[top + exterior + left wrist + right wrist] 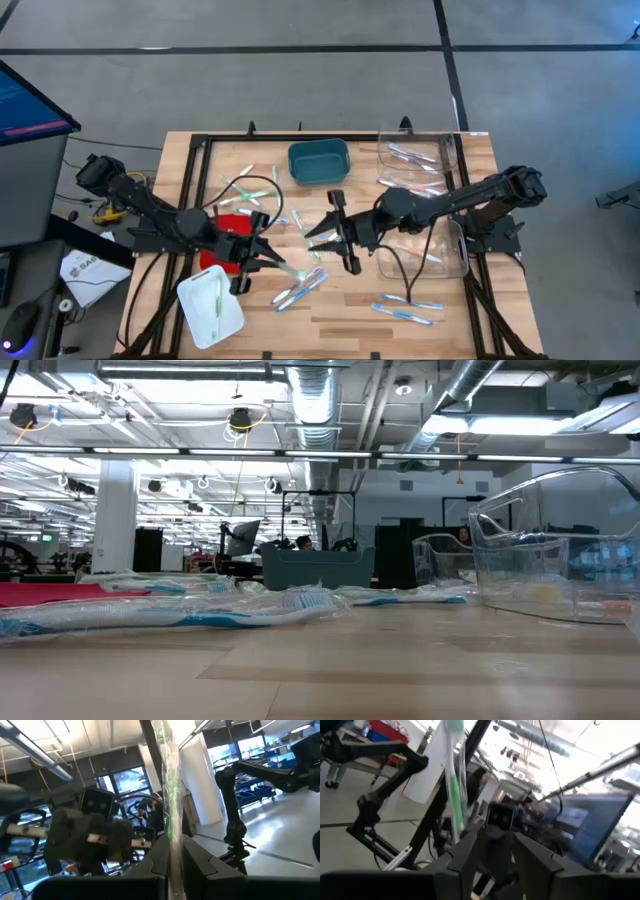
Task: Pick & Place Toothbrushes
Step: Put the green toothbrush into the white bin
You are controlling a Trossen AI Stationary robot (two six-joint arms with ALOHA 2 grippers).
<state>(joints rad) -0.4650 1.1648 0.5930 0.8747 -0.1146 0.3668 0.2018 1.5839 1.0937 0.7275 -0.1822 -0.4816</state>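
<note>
High view. Both arms met over the middle of the bench. Left gripper sat toward the front-left, right gripper just right of it, the two facing one another. A green toothbrush in clear wrap ran between them, one end in the left fingers and the other reaching toward the right gripper. Loose toothbrushes lay about: a cluster front of centre, another pair toward the front-right corner, some near the back. A white tray at the front-left held one green brush. A teal bin stood at the back edge; clear bins on the right held a few.

Low view. No gripper showed. Wrapped blue brushes lay flat on the bench; a clear bin stood at right.

Left wrist view. Left fingers were pressed together on the wrapped green toothbrush, which stood up between them.

Right wrist view. Right fingers stood spread, gap plain between them. A green toothbrush rose beside the near finger, not clamped as far as I could tell.

Judgement: a hand-over or a re-grip between arms looked in progress. Next move would call for the right fingers to draw away while the left keeps the brush and carries it off.
</note>
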